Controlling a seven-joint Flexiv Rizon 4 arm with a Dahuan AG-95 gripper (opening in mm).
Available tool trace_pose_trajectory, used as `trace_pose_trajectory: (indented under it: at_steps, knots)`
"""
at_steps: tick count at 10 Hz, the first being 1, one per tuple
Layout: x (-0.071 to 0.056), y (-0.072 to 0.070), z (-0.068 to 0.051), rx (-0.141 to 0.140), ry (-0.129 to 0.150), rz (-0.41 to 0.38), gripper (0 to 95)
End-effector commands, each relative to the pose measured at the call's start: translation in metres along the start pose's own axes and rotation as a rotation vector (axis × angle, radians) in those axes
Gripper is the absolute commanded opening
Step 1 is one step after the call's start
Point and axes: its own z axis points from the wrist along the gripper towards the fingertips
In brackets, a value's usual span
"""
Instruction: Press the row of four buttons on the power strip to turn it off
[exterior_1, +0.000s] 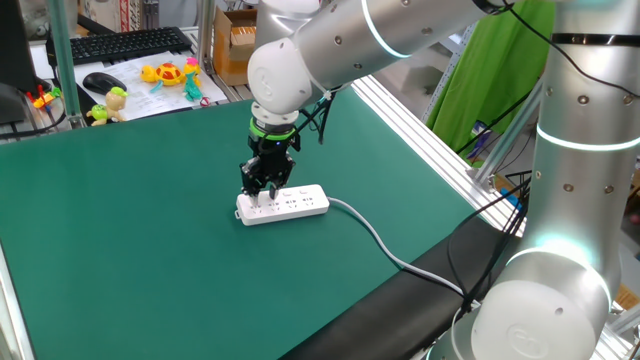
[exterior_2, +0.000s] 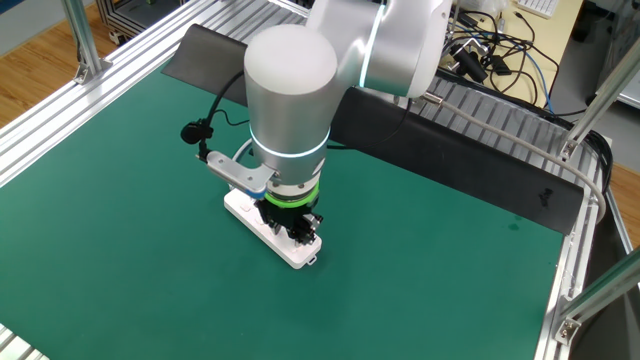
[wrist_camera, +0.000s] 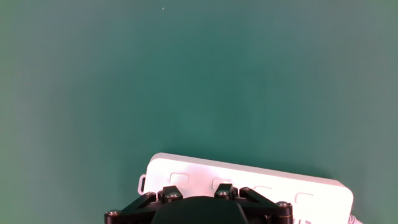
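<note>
The white power strip (exterior_1: 300, 203) lies on the green mat, and its pale grey cable (exterior_1: 385, 245) trails off to the right. My gripper (exterior_1: 262, 192) points straight down over the strip's left end, its black fingers touching or just above the top. The other fixed view shows the gripper (exterior_2: 298, 236) over the strip (exterior_2: 240, 206) near its free end. In the hand view the strip (wrist_camera: 186, 165) fills the bottom edge, with the row of four buttons (wrist_camera: 262, 191) along its top. The gripper's black body hides the fingertips there. The jaws are partly open and hold nothing.
A black keyboard (exterior_1: 120, 45), a mouse (exterior_1: 103, 82), small toys (exterior_1: 172, 73) and a cardboard box (exterior_1: 235, 40) sit beyond the mat's far edge. Aluminium rails (exterior_1: 430, 130) border the right side. A black strip (exterior_2: 440, 140) runs along the mat's edge.
</note>
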Motion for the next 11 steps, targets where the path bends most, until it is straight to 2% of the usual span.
trace_pose_trajectory:
  at_steps: [1, 3, 5, 7, 9, 11]
  knots:
    - [0.001, -0.003, -0.005, 0.006, -0.009, -0.008, 38.0]
    - [-0.002, -0.012, -0.001, 0.007, -0.03, -0.046, 38.0]
    - [-0.004, -0.019, 0.0, 0.008, -0.039, -0.066, 38.0]
    - [-0.008, -0.025, -0.009, 0.017, -0.03, -0.092, 38.0]
    - [-0.009, -0.029, -0.008, 0.042, -0.034, -0.123, 38.0]
    - [-0.011, -0.033, -0.008, 0.046, -0.041, -0.138, 38.0]
